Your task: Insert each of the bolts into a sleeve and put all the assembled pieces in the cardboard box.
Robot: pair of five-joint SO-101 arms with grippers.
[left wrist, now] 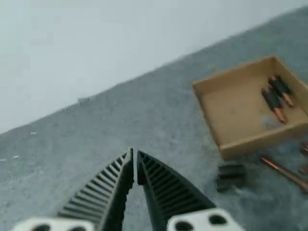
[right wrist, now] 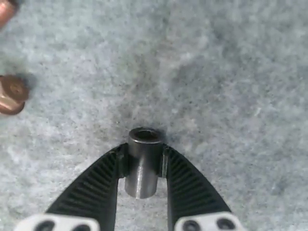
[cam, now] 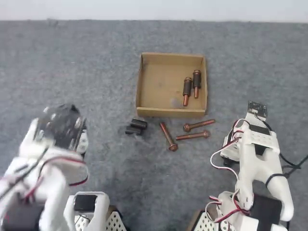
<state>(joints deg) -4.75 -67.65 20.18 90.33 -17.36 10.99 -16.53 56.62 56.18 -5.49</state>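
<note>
grey carpet covers the desk [cam: 96, 57], where the right arm's jaws stand clamped on one black sleeve [right wrist: 142, 166], its open end showing, with one copper bolt's head and another's tip cut off at that view's edge, while the left arm's jaws, all but together and empty, hang over the carpet well clear of the parts. two assembled pieces [cam: 187, 89] lie side by side in the cardboard box [cam: 159, 111]; in front of it three loose bolts [cam: 168, 136] rest on the desk, and just beside its near corner two more sleeves [cam: 135, 126] lie touching, hard to tell apart.
</note>
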